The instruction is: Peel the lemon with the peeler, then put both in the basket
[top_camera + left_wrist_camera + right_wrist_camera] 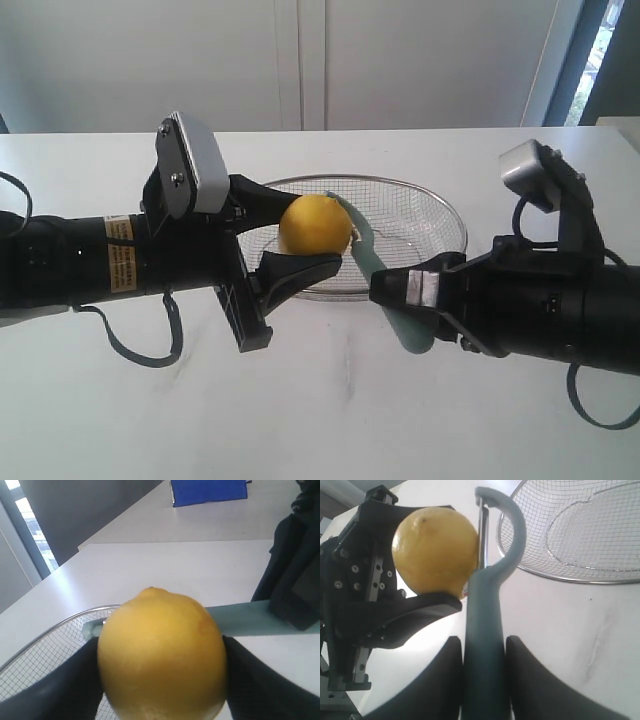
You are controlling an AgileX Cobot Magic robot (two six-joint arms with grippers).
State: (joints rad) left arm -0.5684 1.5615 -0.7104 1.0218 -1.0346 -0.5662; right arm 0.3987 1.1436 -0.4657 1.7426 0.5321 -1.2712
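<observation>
Yellow lemon [315,225] sits clamped in the left end effector [306,233], near the basket [441,206]. The right end effector [400,303] grips the peeler [366,250], blade against the lemon.

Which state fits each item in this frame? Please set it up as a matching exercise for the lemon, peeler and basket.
Items:
1. lemon
2. peeler
3. basket

States:
A. sits on the white table, beyond the lemon
B. clamped between the left gripper fingers
C. held by the right gripper, blade against the lemon

Pairs: 1-B, 2-C, 3-A
</observation>
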